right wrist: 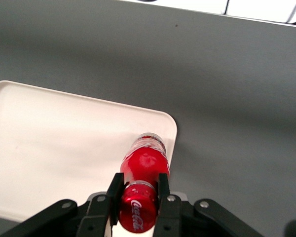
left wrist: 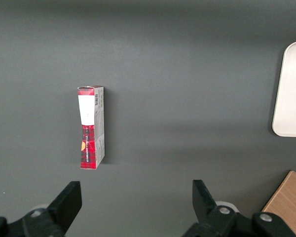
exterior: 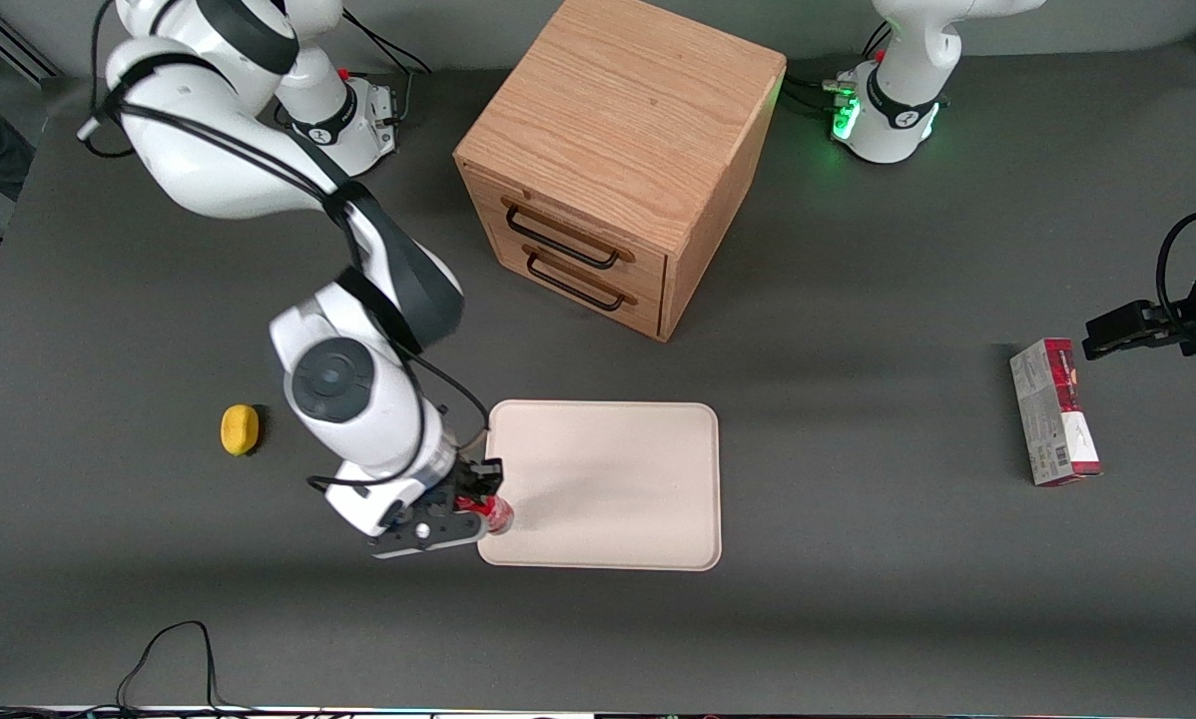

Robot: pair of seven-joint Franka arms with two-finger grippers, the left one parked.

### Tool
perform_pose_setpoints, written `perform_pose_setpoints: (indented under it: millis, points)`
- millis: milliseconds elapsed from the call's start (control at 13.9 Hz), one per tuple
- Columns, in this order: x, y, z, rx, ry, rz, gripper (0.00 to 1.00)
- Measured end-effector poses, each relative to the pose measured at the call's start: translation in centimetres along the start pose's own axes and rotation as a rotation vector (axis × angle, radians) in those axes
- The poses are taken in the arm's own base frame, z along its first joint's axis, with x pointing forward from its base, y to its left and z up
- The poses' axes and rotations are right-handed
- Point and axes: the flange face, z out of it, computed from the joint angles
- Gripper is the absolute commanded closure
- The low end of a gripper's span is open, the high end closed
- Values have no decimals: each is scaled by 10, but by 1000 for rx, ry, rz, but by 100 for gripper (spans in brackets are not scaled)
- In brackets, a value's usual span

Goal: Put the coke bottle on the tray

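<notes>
The coke bottle [right wrist: 144,170] is small, shiny and red with a white script logo on its cap end. My gripper [right wrist: 138,190] is shut on it just below the cap, one finger on each side. The bottle hangs over the corner of the cream-beige tray [right wrist: 54,148], close to the rim; whether its base touches the tray I cannot tell. In the front view the gripper [exterior: 480,489] holds the bottle [exterior: 493,511] at the tray's [exterior: 618,479] corner nearest the camera on the working arm's side.
A wooden two-drawer cabinet [exterior: 618,160] stands farther from the camera than the tray. A yellow sponge-like object [exterior: 240,429] lies toward the working arm's end. A red-and-grey carton [exterior: 1054,411] lies toward the parked arm's end, also in the left wrist view [left wrist: 91,127].
</notes>
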Motion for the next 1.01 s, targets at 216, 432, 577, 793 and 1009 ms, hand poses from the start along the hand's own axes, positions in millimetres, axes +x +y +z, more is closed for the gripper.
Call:
perform_pose_setpoints:
  millis: [216,432,577,793,1009]
  points:
    - [1,-2,30,20,4,-1,100]
    - [-2,-4,39,22,-5,8,48]
    - [-3,-6,43,25,-5,36,0]
    - [1,-8,36,45,34,50,0]
    - [3,0,2,26,44,61,0]
